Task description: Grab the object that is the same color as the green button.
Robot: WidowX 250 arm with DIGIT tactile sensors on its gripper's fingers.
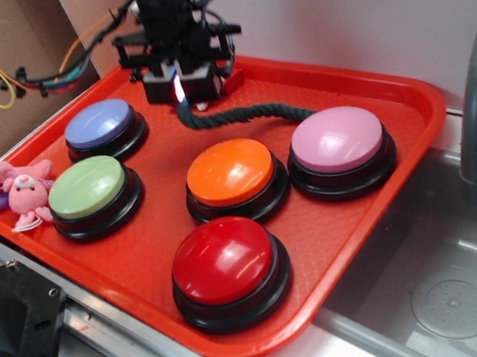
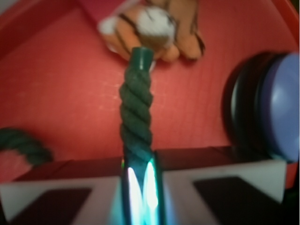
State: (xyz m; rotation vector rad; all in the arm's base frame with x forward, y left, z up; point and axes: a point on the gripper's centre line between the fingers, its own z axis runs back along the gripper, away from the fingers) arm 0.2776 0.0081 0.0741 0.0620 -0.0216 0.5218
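Wrist view shows gripper (image 2: pixel 139 185) clamped on dark green rope (image 2: pixel 136 112) at tray (image 1: pixel 405 102) rear near tiger plush (image 2: pixel 154 28); soft, limp, light, grippy, so hold near its capped end suits.

Black robot arm with a black and white tool

The arm is black and blocky, with ribbed sides and black brackets that stick out to the left and right. Several cables run to it: black ones loop near the top, and orange, yellow and red ones come from the left. The tool (image 1: pixel 179 87) has pale, white-grey finger blocks with dark rectangular patches. A narrow bright glow, white and green, shows between the two blocks.
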